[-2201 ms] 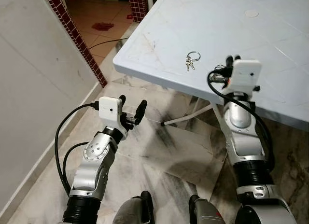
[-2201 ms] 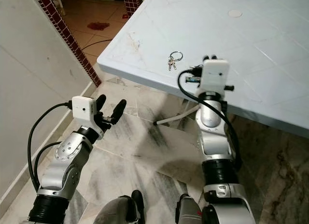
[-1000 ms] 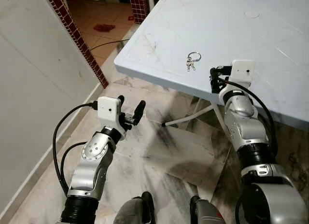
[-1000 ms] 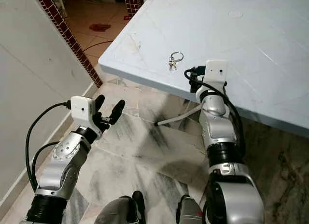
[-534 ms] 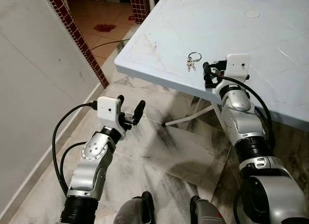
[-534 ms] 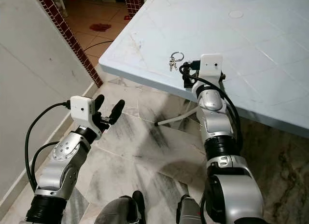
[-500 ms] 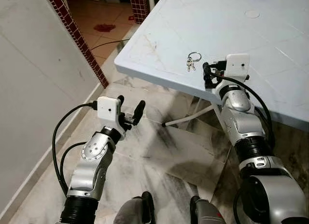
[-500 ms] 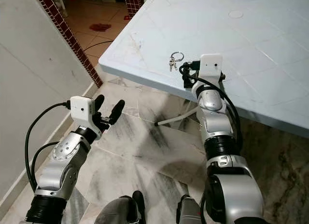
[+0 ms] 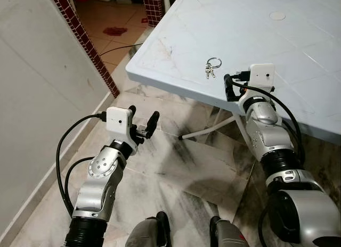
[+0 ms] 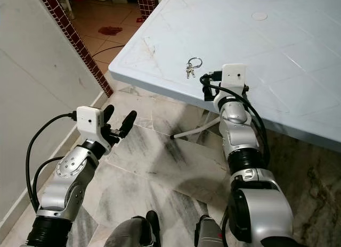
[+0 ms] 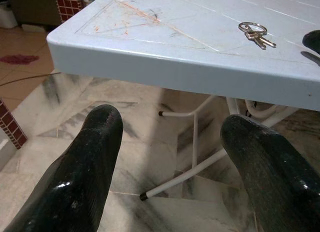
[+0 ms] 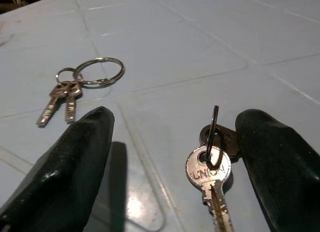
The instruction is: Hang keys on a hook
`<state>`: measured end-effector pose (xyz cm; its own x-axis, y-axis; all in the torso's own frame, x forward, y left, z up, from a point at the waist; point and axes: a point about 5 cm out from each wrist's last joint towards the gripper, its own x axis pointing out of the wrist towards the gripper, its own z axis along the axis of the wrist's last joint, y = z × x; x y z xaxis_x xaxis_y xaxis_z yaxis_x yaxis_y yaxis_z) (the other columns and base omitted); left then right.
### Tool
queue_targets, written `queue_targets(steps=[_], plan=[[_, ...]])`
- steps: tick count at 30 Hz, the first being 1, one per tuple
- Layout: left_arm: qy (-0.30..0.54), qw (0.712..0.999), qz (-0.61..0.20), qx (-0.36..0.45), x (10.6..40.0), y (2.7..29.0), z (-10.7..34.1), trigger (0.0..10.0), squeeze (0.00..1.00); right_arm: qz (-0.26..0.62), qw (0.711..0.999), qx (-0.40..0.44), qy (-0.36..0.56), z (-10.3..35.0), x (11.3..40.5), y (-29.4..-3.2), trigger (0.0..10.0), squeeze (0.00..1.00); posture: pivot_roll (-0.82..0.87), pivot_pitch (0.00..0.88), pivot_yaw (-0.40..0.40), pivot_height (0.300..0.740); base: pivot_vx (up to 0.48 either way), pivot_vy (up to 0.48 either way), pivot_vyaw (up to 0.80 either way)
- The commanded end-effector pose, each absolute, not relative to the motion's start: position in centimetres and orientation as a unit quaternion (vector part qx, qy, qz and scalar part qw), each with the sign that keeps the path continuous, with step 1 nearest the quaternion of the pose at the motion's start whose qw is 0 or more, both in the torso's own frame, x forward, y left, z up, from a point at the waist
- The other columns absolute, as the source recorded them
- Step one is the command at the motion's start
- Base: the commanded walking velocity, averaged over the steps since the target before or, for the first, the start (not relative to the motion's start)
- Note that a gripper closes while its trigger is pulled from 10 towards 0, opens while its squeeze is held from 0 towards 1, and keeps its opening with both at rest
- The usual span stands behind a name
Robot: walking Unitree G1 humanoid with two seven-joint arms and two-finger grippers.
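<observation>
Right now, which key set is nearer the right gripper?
The pair of keys, one stamped UNION, lying between the right gripper's open fingers. The ring with two small keys lies beyond the fingertips, on the table.

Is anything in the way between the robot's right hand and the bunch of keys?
Only bare table lies between the right gripper and the bunch of keys. A separate pair of keys sits between its open fingers.

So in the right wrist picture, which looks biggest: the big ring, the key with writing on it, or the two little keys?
1. Key with writing, though it is nearest the camera, so that may mislead.
2. Big ring and the two little keys look about alike; I won't rank them.
</observation>
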<state>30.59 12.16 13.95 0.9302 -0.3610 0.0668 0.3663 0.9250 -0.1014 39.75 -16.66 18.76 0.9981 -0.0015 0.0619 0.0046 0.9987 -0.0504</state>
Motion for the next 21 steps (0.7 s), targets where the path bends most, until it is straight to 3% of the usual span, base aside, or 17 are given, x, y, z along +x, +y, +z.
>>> queue_targets(steps=[1, 9, 21], plan=[[-0.017, 0.982, -0.181, -0.047, 30.3, 12.8, 13.7, 10.0, 0.0, 0.009, 1.0, -0.013, 0.005, 17.0, 39.5, -16.0, 0.0, 0.0, 0.0, 0.219, 0.178, 0.74, 0.0, 0.0, 0.0], [-0.018, 0.982, -0.182, -0.048, 30.4, 12.6, 13.8, 10.0, 0.0, 0.022, 1.0, -0.003, 0.005, 16.3, 39.0, -15.1, 0.0, 0.0, -0.01, 0.217, 0.179, 0.74, 0.0, 0.0, 0.0], [-0.017, 0.982, -0.185, -0.047, 30.5, 12.6, 13.8, 10.0, 0.0, -0.015, 1.0, -0.016, 0.002, 15.5, 38.4, -15.9, 0.0, 0.0, -0.01, 0.218, 0.189, 0.74, 0.0, 0.0, 0.0]])
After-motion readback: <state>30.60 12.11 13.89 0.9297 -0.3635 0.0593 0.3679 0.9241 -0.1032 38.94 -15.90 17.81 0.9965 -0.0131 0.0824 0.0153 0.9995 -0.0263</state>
